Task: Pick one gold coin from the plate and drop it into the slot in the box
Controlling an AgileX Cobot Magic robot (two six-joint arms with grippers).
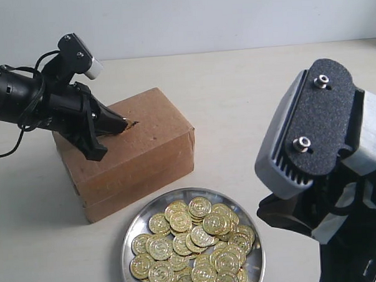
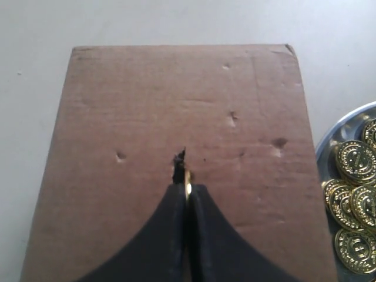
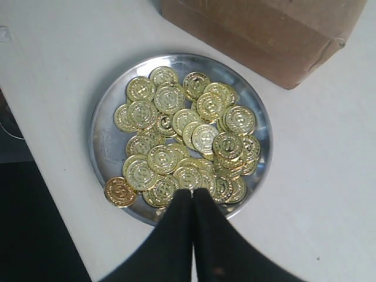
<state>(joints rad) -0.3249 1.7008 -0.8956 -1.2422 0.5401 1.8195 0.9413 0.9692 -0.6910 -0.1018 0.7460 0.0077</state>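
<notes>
The brown cardboard box (image 1: 135,149) stands left of centre, and its top fills the left wrist view (image 2: 188,135). My left gripper (image 2: 187,187) is shut on a gold coin (image 2: 188,183), held edge-on right at the dark box slot (image 2: 178,161); in the exterior view its tips (image 1: 126,125) rest on the box top. The silver plate (image 1: 131,240) in front of the box holds several gold coins (image 1: 195,240). My right gripper (image 3: 192,192) is shut and empty, hovering over the plate's rim (image 3: 97,126) and the coins (image 3: 176,126).
The right arm's grey and black body (image 1: 325,147) fills the right side of the exterior view. The left arm (image 1: 24,98) reaches in from the left edge. One coin (image 3: 120,191) lies on the plate's rim. The tabletop is pale and bare around the box.
</notes>
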